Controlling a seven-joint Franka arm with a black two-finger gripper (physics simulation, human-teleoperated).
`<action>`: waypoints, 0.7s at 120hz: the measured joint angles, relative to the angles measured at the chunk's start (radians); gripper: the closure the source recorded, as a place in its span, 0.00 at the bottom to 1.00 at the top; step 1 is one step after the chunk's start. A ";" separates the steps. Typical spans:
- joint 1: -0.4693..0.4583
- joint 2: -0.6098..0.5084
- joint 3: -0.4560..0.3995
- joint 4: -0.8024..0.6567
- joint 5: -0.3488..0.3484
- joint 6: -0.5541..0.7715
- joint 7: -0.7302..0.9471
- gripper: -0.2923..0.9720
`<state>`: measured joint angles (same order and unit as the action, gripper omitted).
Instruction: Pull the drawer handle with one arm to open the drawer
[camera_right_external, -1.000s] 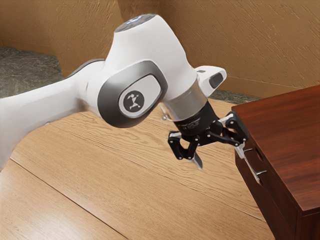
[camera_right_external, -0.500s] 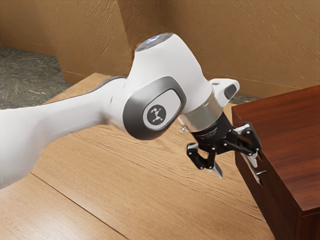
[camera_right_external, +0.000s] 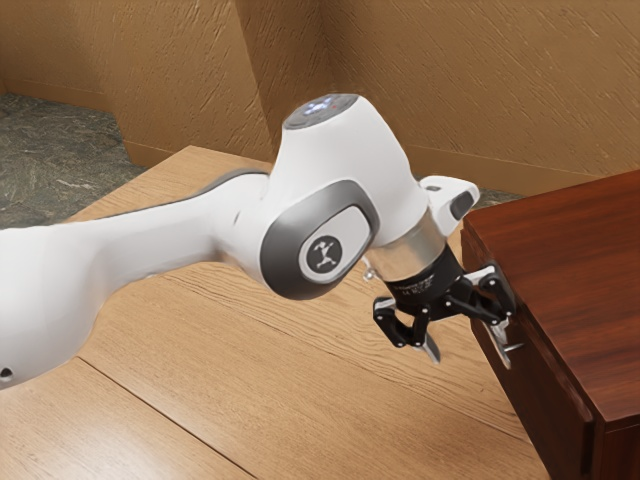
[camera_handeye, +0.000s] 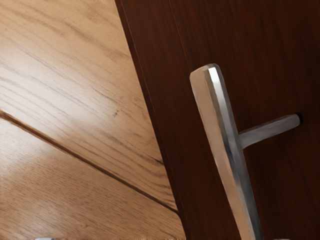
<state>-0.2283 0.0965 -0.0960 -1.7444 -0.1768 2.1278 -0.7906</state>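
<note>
A dark red-brown wooden cabinet (camera_right_external: 570, 250) stands at the exterior view's right, its drawer front (camera_right_external: 530, 395) facing the arm. A silver bar handle (camera_right_external: 506, 350) sticks out of that front. In the wrist view the handle (camera_handeye: 225, 145) is close, on a short post against the dark drawer front (camera_handeye: 165, 75). My black gripper (camera_right_external: 468, 338) is open right at the drawer. One fingertip (camera_right_external: 431, 350) hangs over the wooden surface and the other fingertip (camera_right_external: 503, 322) sits just above the handle's end. Nothing is clamped between them.
The cabinet stands on a light wooden plank surface (camera_right_external: 250, 400), which runs to the exterior view's left under the arm. Tan textured walls (camera_right_external: 500, 80) rise behind. A grey stone floor patch (camera_right_external: 50, 150) lies at the far left.
My arm has swung toward the exterior view's right and slightly down, bringing the gripper from short of the cabinet up to the handle. The fingers have stayed apart.
</note>
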 joint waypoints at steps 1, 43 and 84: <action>0.000 -0.002 0.000 -0.005 0.002 0.001 0.000 0.35; -0.022 -0.181 0.054 -0.206 0.040 0.038 0.006 0.34; 0.001 -0.345 0.099 -0.370 0.064 0.071 0.009 0.33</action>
<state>-0.2272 -0.2483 0.0029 -2.1146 -0.1128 2.1991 -0.7817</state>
